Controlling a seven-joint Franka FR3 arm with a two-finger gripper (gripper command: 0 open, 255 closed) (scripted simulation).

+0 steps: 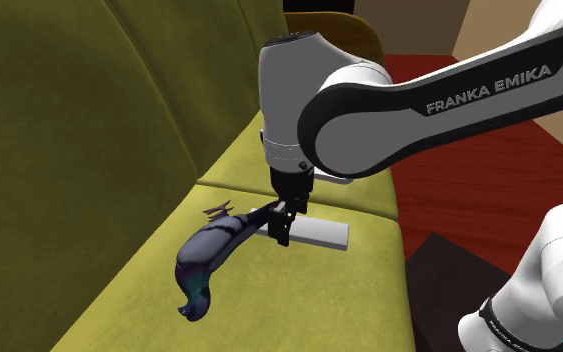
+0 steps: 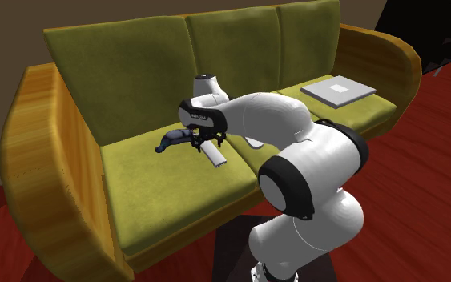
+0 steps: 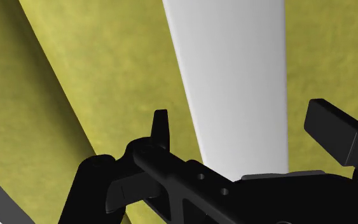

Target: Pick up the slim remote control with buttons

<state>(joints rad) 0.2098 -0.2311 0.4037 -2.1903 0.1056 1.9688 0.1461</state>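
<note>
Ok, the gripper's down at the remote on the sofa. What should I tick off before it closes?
1. Remote between the fingers: ok. The white remote runs through the open gripper.
2. Grip made: not ok. The fingers stand apart, with gaps on both sides.
3. Remote lying flat on the seat cushion: ok.
4. Grasp centred along the remote: not ok. The shoulder view puts the gripper near one end.
5. Dark blue object out of the fingers' way: cannot tell. It lies right beside that end.
</note>
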